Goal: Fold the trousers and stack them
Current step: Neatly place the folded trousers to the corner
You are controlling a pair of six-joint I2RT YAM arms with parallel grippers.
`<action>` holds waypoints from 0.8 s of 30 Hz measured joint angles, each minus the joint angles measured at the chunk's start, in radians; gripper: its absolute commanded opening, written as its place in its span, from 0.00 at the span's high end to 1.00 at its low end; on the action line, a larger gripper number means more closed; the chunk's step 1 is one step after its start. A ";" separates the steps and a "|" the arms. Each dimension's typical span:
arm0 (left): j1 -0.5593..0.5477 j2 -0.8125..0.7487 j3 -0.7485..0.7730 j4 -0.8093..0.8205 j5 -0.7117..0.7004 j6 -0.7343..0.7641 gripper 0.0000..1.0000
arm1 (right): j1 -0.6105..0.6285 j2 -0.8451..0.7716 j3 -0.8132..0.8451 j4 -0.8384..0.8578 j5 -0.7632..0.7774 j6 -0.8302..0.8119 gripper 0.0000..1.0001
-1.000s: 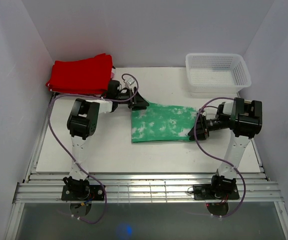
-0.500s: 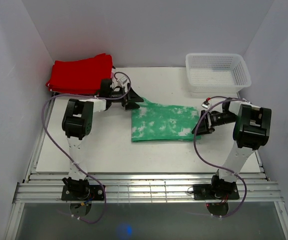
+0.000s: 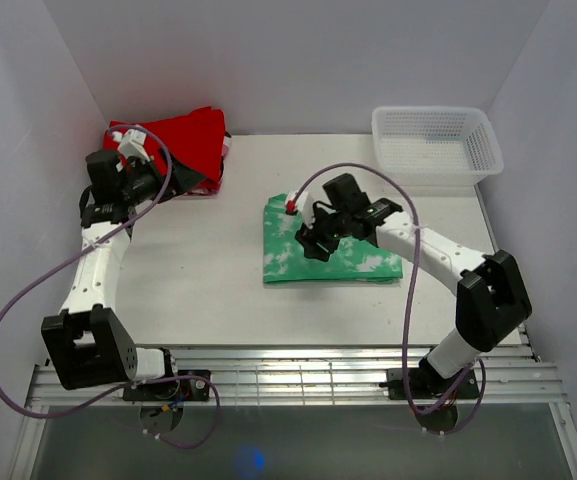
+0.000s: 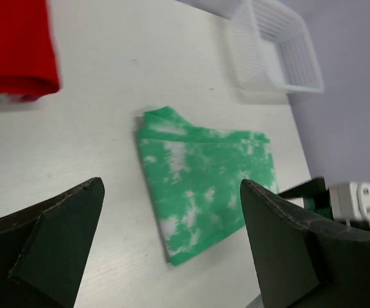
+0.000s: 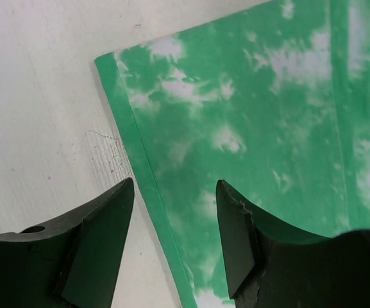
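Note:
The trousers (image 3: 353, 250) lie folded into a flat green rectangle with white blotches, in the middle of the white board. They also show in the left wrist view (image 4: 204, 186) and the right wrist view (image 5: 255, 109). My right gripper (image 3: 313, 243) is open and empty, just over the trousers' left part; in its own view (image 5: 175, 231) the jaws straddle the folded left edge. My left gripper (image 3: 158, 178) is open and empty, raised at the far left beside the red garment, well away from the trousers (image 4: 172, 256).
A plain red folded garment (image 3: 183, 135) lies at the back left corner and shows in the left wrist view (image 4: 15, 45). A white mesh basket (image 3: 435, 145) stands at the back right, also in the left wrist view (image 4: 274, 45). White walls enclose the board (image 3: 188, 280).
My left arm left the trousers' back left corner and swung up and left to the red garment. My right arm moved from the trousers' right edge over to their left part.

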 measured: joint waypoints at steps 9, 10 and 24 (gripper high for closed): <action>0.064 -0.056 -0.106 -0.175 -0.082 -0.003 0.02 | 0.252 0.177 -0.093 0.164 0.280 -0.078 0.40; 0.064 -0.048 -0.123 -0.189 -0.079 -0.008 0.02 | 0.266 0.195 -0.095 0.177 0.306 -0.083 0.40; 0.023 -0.042 -0.502 -0.016 0.023 -0.211 0.02 | 0.290 0.253 -0.122 0.332 0.425 -0.124 0.92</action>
